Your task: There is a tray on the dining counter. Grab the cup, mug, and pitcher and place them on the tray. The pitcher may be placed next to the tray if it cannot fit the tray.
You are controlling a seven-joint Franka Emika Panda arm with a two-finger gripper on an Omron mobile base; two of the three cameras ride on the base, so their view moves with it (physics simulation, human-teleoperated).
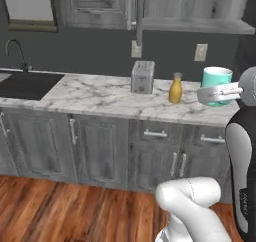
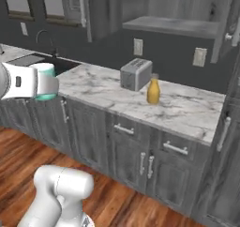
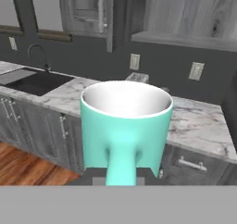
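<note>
Listing your scene: marble table (image 1: pixel 100 93) carrying grey toaster (image 1: pixel 142 77) and mustard pitcher (image 1: pixel 175 88) beside it; your hand (image 1: pixel 218 92), raised level off the table's long front edge, pinching the teal mug (image 3: pixel 125 126), upright, handle toward the camera.

We see the kitchen from three spots. From the left base view we look forward and slightly down at the marble worktop (image 1: pixel 100 93), squarely on, with the toaster (image 1: pixel 142 77) at upper centre and the sink (image 1: pixel 27 83) at the left edge. From the right base view we face the same worktop at an angle, so it runs from upper left to right. Both share toaster, pitcher (image 1: pixel 175 88) and cabinets. Our hand view sits very close behind the mug (image 3: pixel 125 126), which covers the frame's centre.
</note>
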